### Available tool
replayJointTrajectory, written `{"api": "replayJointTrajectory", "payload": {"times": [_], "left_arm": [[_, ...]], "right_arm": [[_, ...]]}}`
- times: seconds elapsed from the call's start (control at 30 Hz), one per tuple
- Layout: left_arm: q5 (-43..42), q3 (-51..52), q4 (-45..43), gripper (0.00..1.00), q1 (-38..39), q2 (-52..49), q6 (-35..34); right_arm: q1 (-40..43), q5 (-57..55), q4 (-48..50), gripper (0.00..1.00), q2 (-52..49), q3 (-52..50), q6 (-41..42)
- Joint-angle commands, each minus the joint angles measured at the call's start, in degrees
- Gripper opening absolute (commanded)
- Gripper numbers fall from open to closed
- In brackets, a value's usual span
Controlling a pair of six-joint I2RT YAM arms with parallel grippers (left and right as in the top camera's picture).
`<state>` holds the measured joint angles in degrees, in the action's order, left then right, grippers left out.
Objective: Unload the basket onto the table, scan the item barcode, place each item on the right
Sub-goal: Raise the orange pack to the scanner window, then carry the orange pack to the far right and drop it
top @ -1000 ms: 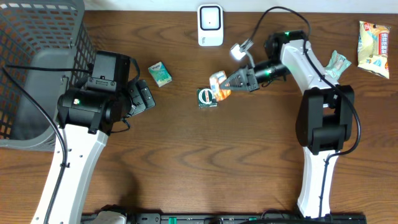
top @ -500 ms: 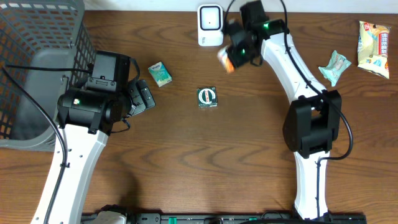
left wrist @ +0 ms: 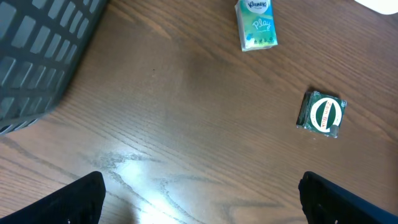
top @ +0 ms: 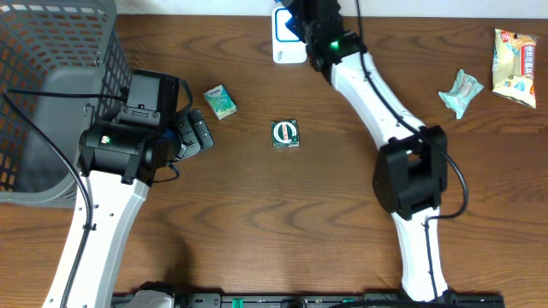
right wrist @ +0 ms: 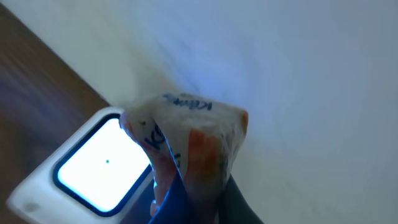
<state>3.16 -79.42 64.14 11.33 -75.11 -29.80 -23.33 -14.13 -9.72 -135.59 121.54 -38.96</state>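
The right pincer (right wrist: 198, 194) is clamped shut on the lower edge of a small crinkled snack packet (right wrist: 186, 134), holding it just in front of the lit window of the white barcode scanner (right wrist: 102, 165) at the far edge of the table (top: 257, 222). White with orange print, the packet looks light, soft and probably slick, a film that would buckle under a hard squeeze. A pinch along one edge seems the best hold, leaving the printed face free for the scanner. The left pincer (top: 195, 135) hangs wide open and empty beside the grey basket (top: 51, 77), with a tissue pack (top: 220, 102) and a green packet (top: 285, 134) lying nearby.
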Motion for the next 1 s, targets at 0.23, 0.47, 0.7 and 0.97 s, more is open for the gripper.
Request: {"api": "replayJointTrajectory", "payload": {"times": [0.23, 0.47, 0.7, 0.97], "left_arm": [[0.55, -0.2, 0.17, 0.98, -0.24, 0.2, -0.07], [0.55, -0.2, 0.17, 0.98, -0.24, 0.2, -0.07], [0.55, -0.2, 0.17, 0.98, -0.24, 0.2, -0.07], [0.55, -0.2, 0.17, 0.98, -0.24, 0.2, -0.07]], "right_arm": [[-0.02, -2.6, 2.73, 0.01, -5.79, 0.33, -7.63], [1.51, -8.85, 3.28, 0.01, -0.61, 1.84, 1.38], [10.12, -12.72, -11.02, 0.01, 6.19, 1.84, 11.74], [27.54, -13.99, -35.76, 0.01, 5.31, 1.66, 19.74]]}}
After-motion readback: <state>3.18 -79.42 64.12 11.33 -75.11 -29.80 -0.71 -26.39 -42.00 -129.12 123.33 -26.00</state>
